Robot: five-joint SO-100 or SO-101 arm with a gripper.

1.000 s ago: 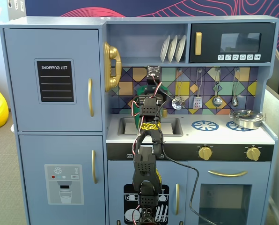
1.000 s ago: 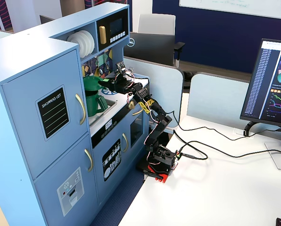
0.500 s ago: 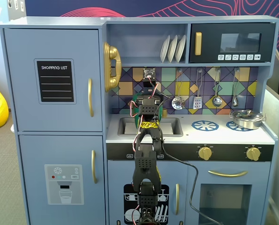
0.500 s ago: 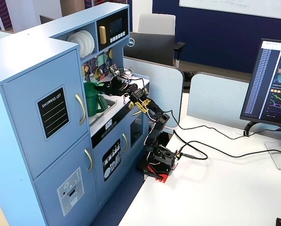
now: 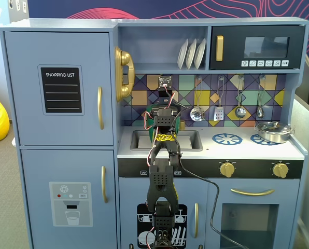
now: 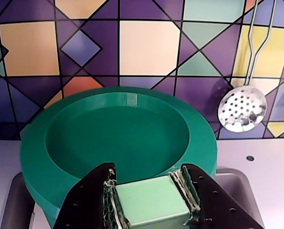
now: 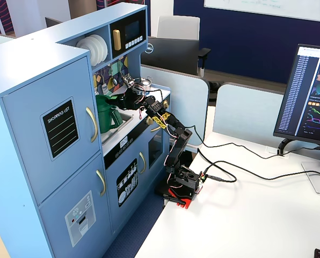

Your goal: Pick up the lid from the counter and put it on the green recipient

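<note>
My gripper (image 6: 148,171) is shut on the pale green tab handle (image 6: 151,200) of the lid (image 6: 118,129), a round dark-green disc with a sunken middle that fills the wrist view. The lid lies level in front of the tiled back wall, above the sink's middle. In a fixed view the green recipient (image 7: 107,115) stands at the back left of the counter by the sink, and the gripper (image 7: 126,98) holds the lid (image 7: 118,100) at its top. I cannot tell whether the lid rests on the rim. From the front the arm hides most of the pot (image 5: 181,123).
A steel sink (image 5: 188,140) lies under the gripper. Two blue burner rings (image 5: 227,138) and a shiny steel pot (image 5: 272,130) are to the right. Utensils hang on the back wall, among them a slotted spoon (image 6: 241,109). A shelf with plates (image 5: 192,53) is overhead.
</note>
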